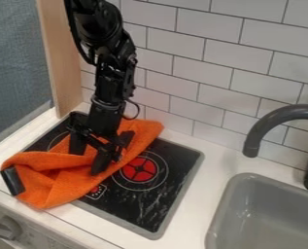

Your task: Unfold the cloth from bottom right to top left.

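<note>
Black and two-fingered, the claw (90, 156) hangs over the left part of the stovetop (176, 192), its fingers standing wide of each other, with orange fabric visible in the gap between them. Both fingertips point down at the cloth (68, 180); whether they touch it or sit just above, I cannot tell. From the claw the arm (111, 58) rises to the top edge of the view, left of centre, in front of the tiled wall (208, 73).

In the camera view the cloth lies rumpled and partly folded in a slanting band, from the back of the stovetop near the wall down to the front left, where it spills past the grey rim onto the white counter (211, 168). Its left end bears a dark rectangular patch (12, 180) (a label or something lying there, hard to say). Folds run lengthwise through the front part, and its far end passes behind the claw.

To the right of the cloth, a red burner (140, 169) shows inside pale rings. Farther right are a grey sink (266, 214) and a dark curved faucet (266, 126). A wooden panel (60, 58) stands upright at the back left, and a round knob (8, 227) sits on the front, low at the left.
</note>
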Controlling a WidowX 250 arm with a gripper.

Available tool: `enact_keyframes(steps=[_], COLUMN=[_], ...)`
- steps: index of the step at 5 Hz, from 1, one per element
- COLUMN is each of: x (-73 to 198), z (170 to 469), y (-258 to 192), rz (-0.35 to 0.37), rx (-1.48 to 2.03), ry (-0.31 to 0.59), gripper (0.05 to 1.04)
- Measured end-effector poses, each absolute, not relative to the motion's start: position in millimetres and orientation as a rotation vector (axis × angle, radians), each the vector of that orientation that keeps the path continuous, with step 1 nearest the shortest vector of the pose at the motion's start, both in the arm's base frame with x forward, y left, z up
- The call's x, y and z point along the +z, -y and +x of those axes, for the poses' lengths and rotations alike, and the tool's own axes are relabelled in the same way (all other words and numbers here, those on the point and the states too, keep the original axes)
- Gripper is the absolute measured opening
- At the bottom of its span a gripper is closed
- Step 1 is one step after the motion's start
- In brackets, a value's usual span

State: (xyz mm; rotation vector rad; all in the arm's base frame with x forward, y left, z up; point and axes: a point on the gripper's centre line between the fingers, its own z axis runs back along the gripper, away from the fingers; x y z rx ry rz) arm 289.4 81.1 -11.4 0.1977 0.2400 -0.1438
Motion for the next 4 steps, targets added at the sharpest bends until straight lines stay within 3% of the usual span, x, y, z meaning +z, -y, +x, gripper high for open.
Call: enact_keyframes(steps=[1,2,3,4], x=[-11.7,-11.9,-11.8,0.4], z=[288.2,286.6,281.8,281.0], y=[-82.2,-84.3,-88.6,-106.4], rz=[0.196,0.184,0.155,0.134], rx=[-0.145,-0.140,-0.130,-0.070], ry=[-0.241,-0.245,-0.262,-0.247], gripper=[0.318,0.123,0.047,0.047])
